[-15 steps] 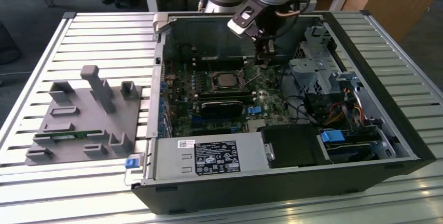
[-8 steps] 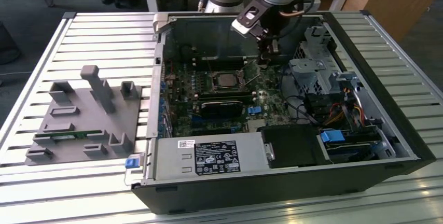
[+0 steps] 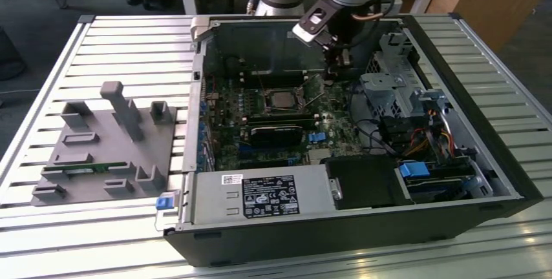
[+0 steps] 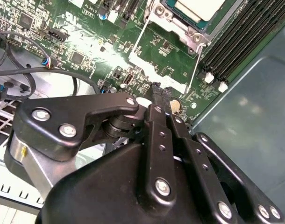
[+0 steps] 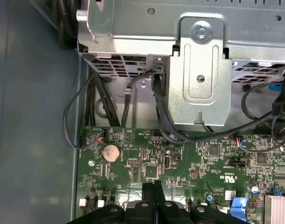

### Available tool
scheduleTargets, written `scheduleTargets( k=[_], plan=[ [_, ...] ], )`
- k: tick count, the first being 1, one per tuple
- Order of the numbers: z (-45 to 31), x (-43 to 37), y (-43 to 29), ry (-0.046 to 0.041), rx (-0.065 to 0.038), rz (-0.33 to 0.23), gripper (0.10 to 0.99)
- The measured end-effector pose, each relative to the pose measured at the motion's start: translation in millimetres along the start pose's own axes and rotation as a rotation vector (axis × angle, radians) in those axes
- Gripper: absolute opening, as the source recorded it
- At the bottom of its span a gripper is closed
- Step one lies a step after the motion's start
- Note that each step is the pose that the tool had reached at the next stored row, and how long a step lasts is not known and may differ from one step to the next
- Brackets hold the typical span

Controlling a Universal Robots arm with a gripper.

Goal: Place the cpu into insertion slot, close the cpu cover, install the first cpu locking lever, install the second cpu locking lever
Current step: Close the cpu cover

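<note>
Within the insertion slot (image 4: 196, 33), the cpu (image 4: 198, 6)

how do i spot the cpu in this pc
Look into the open black case at the green motherboard. Near its middle lies the cpu, a small flat silver-grey square within a metal frame. The long black block beside it is far bigger and dark.

Bright, even light fills the exterior view, leaving the inside of the case (image 3: 345, 240) in soft shadow. In the second wrist view, glare whitens patches of the board (image 4: 147, 70) and the cpu (image 4: 198, 7).
</note>
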State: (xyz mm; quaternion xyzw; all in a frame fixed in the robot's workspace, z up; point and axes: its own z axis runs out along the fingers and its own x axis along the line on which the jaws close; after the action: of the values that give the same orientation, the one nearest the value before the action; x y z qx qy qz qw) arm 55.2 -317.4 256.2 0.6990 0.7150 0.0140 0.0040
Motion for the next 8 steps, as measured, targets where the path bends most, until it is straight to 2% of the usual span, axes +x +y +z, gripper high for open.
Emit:
scheduleTargets(
  k=[8],
  plan=[
    [1.9, 1.1, 3.4, -0.0003, 0.000, 0.000, 0.118]
  ],
)
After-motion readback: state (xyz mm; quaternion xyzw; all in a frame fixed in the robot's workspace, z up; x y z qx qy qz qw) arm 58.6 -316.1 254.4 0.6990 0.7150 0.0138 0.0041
